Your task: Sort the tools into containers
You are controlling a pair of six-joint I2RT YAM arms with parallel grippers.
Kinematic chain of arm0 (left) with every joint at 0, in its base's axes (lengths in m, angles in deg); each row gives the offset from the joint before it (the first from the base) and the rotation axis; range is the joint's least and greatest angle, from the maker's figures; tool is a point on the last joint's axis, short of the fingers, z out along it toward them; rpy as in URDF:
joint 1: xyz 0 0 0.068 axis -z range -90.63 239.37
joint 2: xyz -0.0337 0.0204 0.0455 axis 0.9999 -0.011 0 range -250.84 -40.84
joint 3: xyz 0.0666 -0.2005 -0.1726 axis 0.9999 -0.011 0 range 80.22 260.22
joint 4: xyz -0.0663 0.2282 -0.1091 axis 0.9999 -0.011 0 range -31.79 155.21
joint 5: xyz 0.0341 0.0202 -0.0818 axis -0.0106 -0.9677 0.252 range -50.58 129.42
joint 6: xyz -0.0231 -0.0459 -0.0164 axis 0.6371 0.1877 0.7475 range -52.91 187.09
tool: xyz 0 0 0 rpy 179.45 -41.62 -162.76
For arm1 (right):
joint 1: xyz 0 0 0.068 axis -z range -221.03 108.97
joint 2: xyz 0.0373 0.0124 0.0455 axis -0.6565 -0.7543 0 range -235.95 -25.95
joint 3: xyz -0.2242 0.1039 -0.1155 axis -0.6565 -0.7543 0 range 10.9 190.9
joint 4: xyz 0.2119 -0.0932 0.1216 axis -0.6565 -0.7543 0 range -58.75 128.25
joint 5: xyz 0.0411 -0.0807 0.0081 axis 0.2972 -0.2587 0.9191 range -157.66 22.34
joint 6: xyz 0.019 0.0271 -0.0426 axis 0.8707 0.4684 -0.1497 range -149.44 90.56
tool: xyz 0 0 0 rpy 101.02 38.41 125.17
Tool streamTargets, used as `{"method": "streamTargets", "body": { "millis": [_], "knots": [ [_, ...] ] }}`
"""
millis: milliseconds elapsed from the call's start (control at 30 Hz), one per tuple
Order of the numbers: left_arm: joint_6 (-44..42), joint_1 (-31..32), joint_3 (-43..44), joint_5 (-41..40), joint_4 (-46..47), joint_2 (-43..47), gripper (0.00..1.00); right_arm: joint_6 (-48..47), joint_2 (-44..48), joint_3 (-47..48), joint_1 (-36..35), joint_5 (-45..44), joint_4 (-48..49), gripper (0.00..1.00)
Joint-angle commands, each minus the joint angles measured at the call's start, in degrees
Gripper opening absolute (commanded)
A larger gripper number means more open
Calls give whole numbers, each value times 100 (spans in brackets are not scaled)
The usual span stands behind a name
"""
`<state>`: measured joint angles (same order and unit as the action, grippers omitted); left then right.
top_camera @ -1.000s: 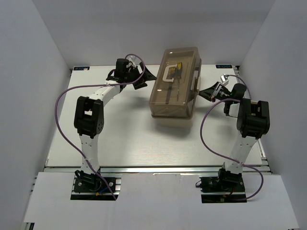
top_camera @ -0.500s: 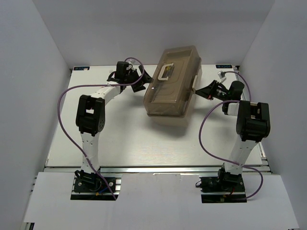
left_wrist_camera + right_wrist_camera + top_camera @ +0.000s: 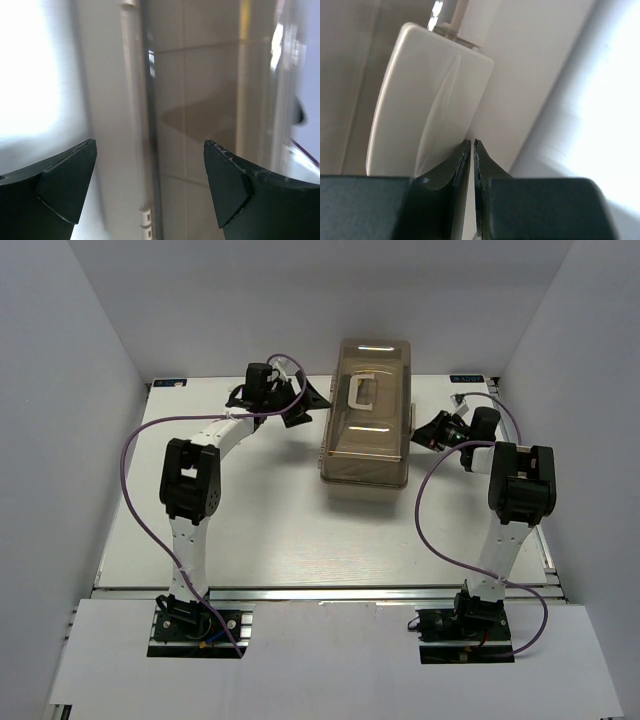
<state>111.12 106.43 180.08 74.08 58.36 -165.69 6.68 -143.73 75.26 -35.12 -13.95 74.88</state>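
The toolbox (image 3: 366,412) stands at the back middle of the table, its smoky translucent lid shut and its white handle (image 3: 360,390) on top. No tools show clearly through the lid now. My left gripper (image 3: 308,405) is open, right beside the box's left side, and its wrist view shows the box's side wall (image 3: 200,125) between the spread fingers. My right gripper (image 3: 428,430) is shut and empty, its tips against the white latch (image 3: 425,100) on the box's right side.
White walls close in the table on the left, back and right. The toolbox's beige base (image 3: 362,490) shows under the lid at its near end. Purple cables loop beside both arms.
The toolbox has swung from a tilt back to straight and moved slightly away. The right gripper has followed its right side. The yellow-handled tool seen through the lid earlier now barely shows.
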Motion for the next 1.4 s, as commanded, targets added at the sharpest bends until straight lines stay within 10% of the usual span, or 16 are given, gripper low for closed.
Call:
{"method": "streamTargets", "body": {
  "millis": [0,367,600,833,1367],
  "knots": [
    [97,456,298,745,272,137,98,-245,-17,270,-372,289,73,14],
    [123,456,509,718,149,14,98,-134,-667,639,-275,331,-16,22],
    [123,456,755,701,17,-100,98,3261,-1659,815,-248,1106,4140,21],
    [123,456,878,718,-27,-188,98,4428,-1775,842,-231,1230,5581,20],
    [159,456,860,753,8,-162,98,4641,-1494,745,-90,1036,5786,19]
  ]
}}
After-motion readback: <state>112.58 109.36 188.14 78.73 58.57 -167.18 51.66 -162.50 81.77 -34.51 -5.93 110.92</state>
